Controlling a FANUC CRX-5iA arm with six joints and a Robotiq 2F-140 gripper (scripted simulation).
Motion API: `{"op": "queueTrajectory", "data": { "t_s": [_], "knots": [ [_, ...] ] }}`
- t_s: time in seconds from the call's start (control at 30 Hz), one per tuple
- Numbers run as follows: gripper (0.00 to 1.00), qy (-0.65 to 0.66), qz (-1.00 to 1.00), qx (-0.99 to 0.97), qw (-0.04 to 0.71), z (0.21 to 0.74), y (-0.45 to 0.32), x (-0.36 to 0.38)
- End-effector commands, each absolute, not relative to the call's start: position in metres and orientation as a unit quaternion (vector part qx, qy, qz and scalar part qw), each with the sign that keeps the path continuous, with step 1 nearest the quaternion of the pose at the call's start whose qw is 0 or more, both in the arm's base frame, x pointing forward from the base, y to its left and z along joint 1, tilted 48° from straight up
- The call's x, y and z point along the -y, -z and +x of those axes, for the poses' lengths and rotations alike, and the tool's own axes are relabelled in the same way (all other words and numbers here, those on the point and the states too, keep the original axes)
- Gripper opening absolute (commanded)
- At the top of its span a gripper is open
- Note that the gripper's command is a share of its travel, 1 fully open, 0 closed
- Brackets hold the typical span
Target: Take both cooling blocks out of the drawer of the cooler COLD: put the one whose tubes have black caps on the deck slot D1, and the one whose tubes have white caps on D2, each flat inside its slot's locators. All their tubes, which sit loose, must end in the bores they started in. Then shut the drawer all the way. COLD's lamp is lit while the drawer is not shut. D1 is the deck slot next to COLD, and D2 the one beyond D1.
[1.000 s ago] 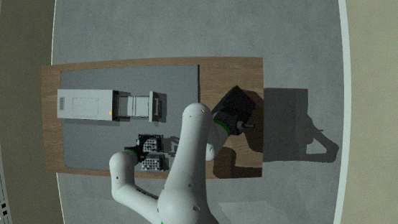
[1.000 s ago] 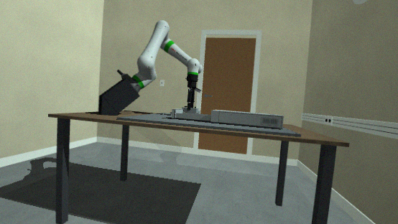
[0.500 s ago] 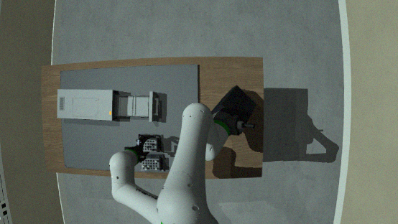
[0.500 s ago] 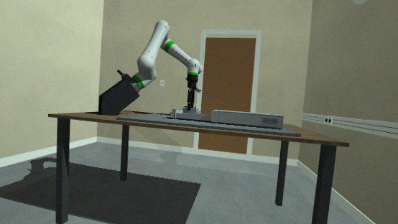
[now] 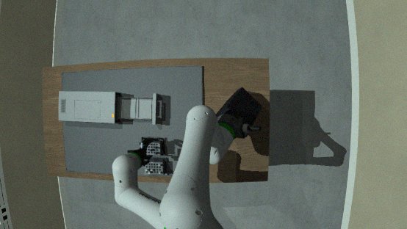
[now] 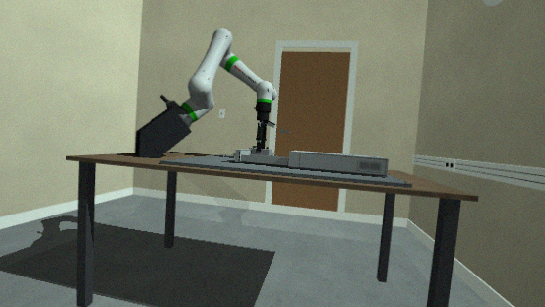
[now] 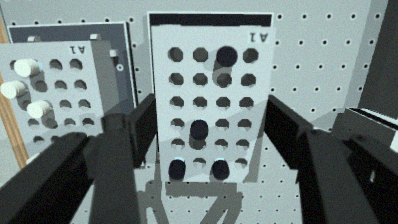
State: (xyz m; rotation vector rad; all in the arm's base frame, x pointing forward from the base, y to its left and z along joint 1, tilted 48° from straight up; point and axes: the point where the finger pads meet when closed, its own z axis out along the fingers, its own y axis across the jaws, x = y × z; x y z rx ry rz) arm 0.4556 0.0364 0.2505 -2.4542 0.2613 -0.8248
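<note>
My gripper (image 7: 210, 109) (image 5: 146, 153) (image 6: 261, 146) points straight down and is shut on the grey cooling block with black-capped tubes (image 7: 212, 92) (image 5: 154, 147), gripping its two long sides. The block hangs level over the dark-edged slot D1 (image 7: 210, 19); I cannot tell whether it touches the deck. Several black caps (image 7: 226, 56) stand in its bores. The block with white-capped tubes (image 7: 65, 80) (image 5: 155, 167) lies on slot D2 to its left in the wrist view. The cooler COLD (image 5: 88, 106) (image 6: 336, 162) has its drawer (image 5: 141, 108) pulled out and its orange lamp (image 5: 112, 115) lit.
The grey perforated deck (image 5: 110, 147) (image 7: 320, 60) lies on a wooden table (image 5: 235, 73) (image 6: 123, 159). The arm's dark base (image 5: 242, 106) (image 6: 162, 133) stands on the table's far end. My white arm (image 5: 195, 154) reaches over the table's near edge beside the blocks.
</note>
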Motion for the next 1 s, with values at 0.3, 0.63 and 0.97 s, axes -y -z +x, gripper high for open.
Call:
{"op": "queueTrajectory", "data": {
  "t_s": [0.3, 0.63, 0.97],
  "knots": [
    [0.10, 0.306, -0.909, -0.097, 0.266, 0.4566, -0.2503, -0.0366],
    [0.10, 0.306, -0.909, -0.097, 0.266, 0.4576, -0.2492, -0.0372],
    [0.10, 0.306, -0.909, -0.097, 0.266, 0.4584, -0.2483, -0.0378]
  ]
}}
